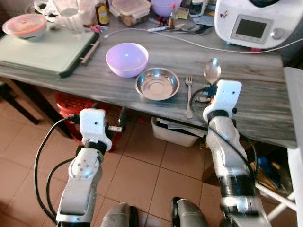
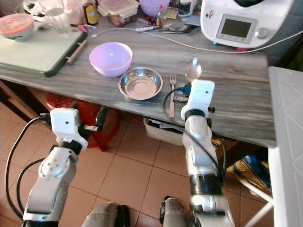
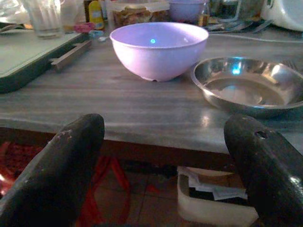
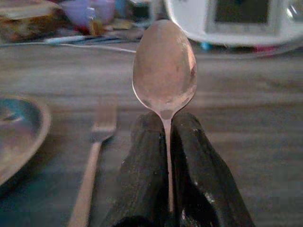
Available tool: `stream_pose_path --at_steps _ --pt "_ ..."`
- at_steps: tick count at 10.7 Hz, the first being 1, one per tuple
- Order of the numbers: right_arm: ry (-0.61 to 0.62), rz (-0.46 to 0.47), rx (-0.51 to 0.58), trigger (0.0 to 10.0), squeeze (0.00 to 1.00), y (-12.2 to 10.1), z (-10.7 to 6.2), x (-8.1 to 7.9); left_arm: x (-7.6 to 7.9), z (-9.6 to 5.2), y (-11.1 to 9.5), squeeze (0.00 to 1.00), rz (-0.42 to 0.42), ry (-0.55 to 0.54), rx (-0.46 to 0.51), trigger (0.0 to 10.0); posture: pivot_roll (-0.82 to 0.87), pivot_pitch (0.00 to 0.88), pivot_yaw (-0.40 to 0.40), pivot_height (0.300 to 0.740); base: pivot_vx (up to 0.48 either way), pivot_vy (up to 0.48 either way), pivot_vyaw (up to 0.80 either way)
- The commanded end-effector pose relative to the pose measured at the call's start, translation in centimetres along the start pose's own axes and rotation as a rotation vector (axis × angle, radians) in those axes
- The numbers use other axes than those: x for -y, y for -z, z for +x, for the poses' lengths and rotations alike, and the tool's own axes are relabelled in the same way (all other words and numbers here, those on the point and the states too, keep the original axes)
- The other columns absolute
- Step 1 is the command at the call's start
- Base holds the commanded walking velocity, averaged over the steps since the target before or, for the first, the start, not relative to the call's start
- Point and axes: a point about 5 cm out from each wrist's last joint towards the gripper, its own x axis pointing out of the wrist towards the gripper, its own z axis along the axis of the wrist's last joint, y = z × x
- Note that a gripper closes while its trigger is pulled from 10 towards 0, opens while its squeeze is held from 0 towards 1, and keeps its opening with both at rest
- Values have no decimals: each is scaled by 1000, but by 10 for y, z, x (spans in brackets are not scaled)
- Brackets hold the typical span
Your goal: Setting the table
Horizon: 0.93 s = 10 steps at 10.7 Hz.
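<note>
Steel spoon (image 4: 164,71) pinched in right jaws, beside fork (image 4: 93,161)

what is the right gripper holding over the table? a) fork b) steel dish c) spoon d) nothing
c: the right gripper has its fingers shut on the handle of the spoon, bowl end pointing out, while the fork lies on the table beside the steel dish.

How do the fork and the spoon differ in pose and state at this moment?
The fork lies flat on the table, untouched; the spoon is pinched by its handle in the right gripper. The fork rests beside the steel dish; the spoon's bowl sticks out past the fingers. Both look like plain metal.
</note>
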Motion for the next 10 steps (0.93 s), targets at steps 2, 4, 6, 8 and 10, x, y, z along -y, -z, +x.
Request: stream_pose_path --at_steps 2,4,6,8,10 --pt "33 12 -21 0 0 -4 8 -3 -3 -2 -3 0 10 -4 -9 10000 45 207 85 740 0 0 0" --pt "55 35 -82 1373 0 4 10 -4 -3 -7 -3 0 21 14 -26 10000 59 239 101 740 0 0 0" --pt "68 73 -159 10000 0 18 4 -8 -6 -11 -3 0 29 18 -41 10000 73 249 111 740 0 0 0" --pt "70 71 -195 10000 0 26 0 -13 -7 -12 -4 0 33 22 -51 10000 79 256 112 740 0 0 0" --pt "59 99 -201 10000 0 26 1 -17 -6 -11 -5 0 31 27 -55 10000 76 257 113 740 0 0 0"
